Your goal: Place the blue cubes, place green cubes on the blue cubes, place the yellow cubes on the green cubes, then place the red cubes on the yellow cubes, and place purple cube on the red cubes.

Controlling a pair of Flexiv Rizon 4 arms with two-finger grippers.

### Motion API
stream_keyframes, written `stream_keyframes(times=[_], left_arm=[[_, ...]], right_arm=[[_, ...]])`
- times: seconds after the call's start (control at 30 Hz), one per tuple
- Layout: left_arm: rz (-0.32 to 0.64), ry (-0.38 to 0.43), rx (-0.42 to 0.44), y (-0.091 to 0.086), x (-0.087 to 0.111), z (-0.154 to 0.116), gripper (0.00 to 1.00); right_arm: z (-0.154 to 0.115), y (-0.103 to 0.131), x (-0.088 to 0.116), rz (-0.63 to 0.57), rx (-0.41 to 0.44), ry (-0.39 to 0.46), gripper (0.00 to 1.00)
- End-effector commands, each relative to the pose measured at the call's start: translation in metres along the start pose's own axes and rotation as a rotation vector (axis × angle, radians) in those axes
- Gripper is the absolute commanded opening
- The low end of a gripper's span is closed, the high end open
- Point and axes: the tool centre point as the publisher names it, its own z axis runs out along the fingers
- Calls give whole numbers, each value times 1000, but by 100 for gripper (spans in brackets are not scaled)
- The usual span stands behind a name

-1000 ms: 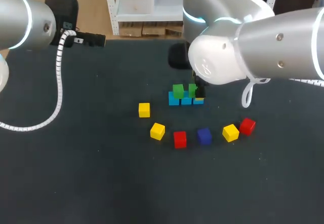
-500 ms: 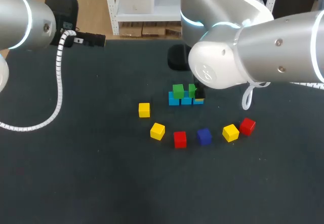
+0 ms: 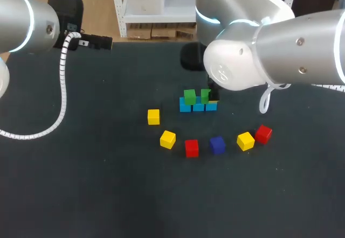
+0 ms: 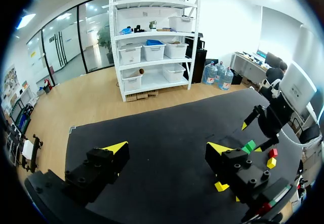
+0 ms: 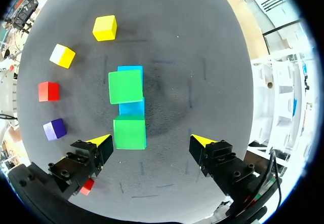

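Green cubes (image 3: pixel 189 96) top a row of blue cubes (image 3: pixel 185 107) at mid-surface (image 3: pixel 108 195), right tool (image 5: pixel 150 142) above them.

Nearest the robot, loose cubes arc below the row from 8 to 4 o'clock: two yellow cubes (image 3: pixel 167 139), a red cube (image 3: pixel 191 148), the purple cube (image 3: pixel 217 145), a third yellow, a second red. Behind them, two green cubes sit on the three blue ones. The right tool hangs at the row's 3 o'clock end, fingers wide apart, one green cube in the gap, gripped by neither. Farthest, at 10 o'clock, the left tool (image 4: pixel 168 148) stands spread open over bare surface.
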Motion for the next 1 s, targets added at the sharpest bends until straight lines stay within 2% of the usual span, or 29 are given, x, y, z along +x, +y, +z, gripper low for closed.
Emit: stream_keyframes(times=[0.03, 0.67, 0.9, 1.0], left_arm=[[2, -1, 10, 2, 0, 0, 100], [2, -1, 10, 2, 0, 0, 100], [2, -1, 10, 2, 0, 0, 100], [2, -1, 10, 2, 0, 0, 100]], right_arm=[[0, -2, 0, -1, -3, 0, 100], [3, -9, 4, 7, 9, 17, 100], [-1, -2, 4, 5, -21, -8, 100], [-11, 4, 9, 11, -39, -24, 100]])
